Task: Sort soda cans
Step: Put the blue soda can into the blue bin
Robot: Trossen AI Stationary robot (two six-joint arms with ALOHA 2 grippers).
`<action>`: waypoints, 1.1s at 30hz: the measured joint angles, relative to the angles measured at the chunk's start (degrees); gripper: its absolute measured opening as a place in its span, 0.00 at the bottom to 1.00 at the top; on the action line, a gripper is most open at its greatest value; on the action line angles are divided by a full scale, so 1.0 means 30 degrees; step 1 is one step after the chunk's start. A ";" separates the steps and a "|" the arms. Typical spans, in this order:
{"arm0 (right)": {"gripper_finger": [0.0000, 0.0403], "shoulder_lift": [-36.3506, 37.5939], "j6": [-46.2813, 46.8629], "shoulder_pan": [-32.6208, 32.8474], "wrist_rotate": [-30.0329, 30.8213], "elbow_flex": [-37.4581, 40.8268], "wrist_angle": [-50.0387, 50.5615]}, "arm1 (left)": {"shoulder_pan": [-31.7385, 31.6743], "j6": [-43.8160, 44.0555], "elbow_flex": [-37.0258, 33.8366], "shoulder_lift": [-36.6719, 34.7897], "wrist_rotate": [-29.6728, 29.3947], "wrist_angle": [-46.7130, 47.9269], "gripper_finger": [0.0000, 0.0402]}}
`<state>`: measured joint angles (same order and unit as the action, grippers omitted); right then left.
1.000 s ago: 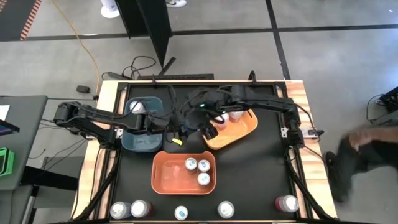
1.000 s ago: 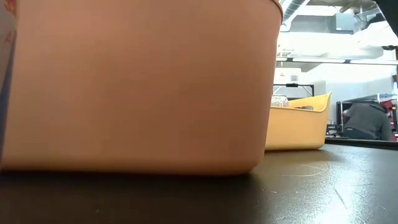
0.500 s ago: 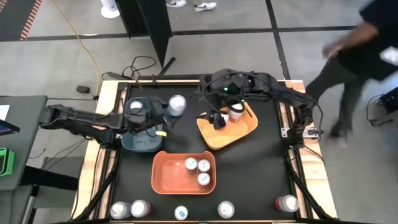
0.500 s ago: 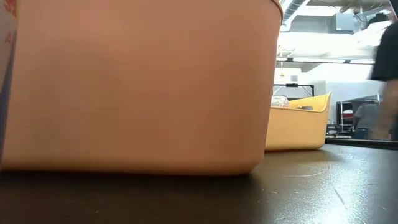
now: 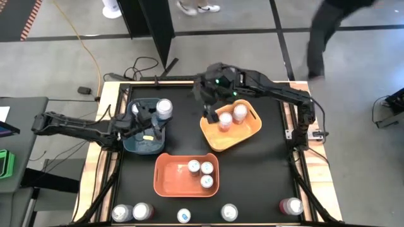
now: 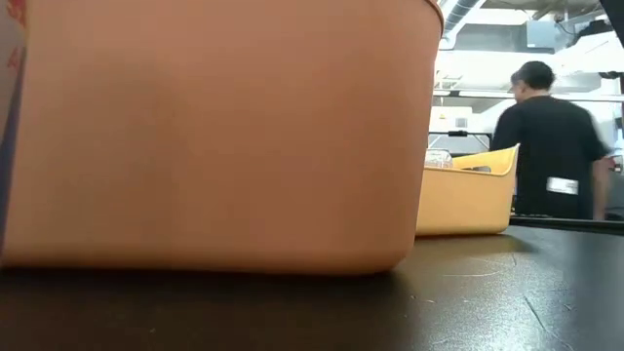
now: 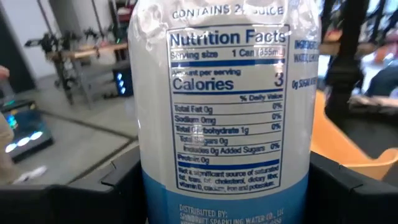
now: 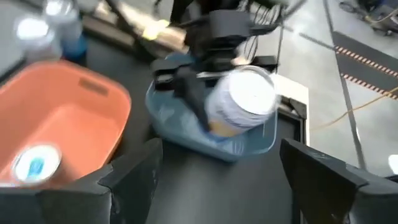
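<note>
Black counter: a blue-labelled can is gripped upright by the left end effector right over the blue bin; right end effector is hung open, empty.

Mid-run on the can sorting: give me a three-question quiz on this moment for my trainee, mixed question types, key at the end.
1. True or false: the left claw holds a blue-labelled white metal can above the dark blue plastic bin.
2. How many silver-topped cans lie in the orange rectangular plastic bin?
A) one B) three C) five
3. Fill in: the right claw hangs empty over the edge of the ____ bin, which holds two pink cans.

Key: 1 true; 2 B; 3 yellow.
</note>
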<state>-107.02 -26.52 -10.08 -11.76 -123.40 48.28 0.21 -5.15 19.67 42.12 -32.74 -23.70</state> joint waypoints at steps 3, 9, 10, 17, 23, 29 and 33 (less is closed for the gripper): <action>0.84 -0.0071 0.1430 -0.0752 -0.1004 0.1247 -0.2367 | 0.0000 -0.0216 -0.0704 -0.0707 0.0521 -0.1111 0.71; 0.85 -0.0051 0.3143 -0.1054 -0.3290 0.2969 -0.6721 | -0.0007 -0.0635 -0.1235 -0.1592 0.0747 -0.1470 0.71; 0.86 -0.0051 0.3339 -0.0982 -0.3316 0.3281 -0.7434 | -0.0007 -0.0794 -0.1235 -0.1606 0.0824 -0.1688 0.71; 0.90 -0.0036 0.4894 -0.0695 -0.3181 0.4895 -1.0594 | -0.0007 -0.1156 -0.1235 -0.1599 0.1513 -0.3566 0.71; 0.90 -0.0058 0.5182 -0.0267 -0.3034 0.5376 -1.2128 | 0.0007 -0.0902 -0.1235 -0.1599 0.3025 -0.8344 0.71; 0.90 -0.0051 0.2775 0.1131 -0.0234 0.5392 -1.4688 | -0.0007 0.0445 -0.1227 -0.1589 0.3433 -1.3464 0.71; 0.90 -0.0325 -0.0756 0.2432 0.3040 0.5381 -1.6374 | -0.0015 0.2226 -0.1140 -0.1558 0.3835 -1.6464 0.71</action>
<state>-108.00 -28.79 -2.79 -2.64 -107.25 -0.85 0.16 1.52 16.25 37.44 -21.23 -73.09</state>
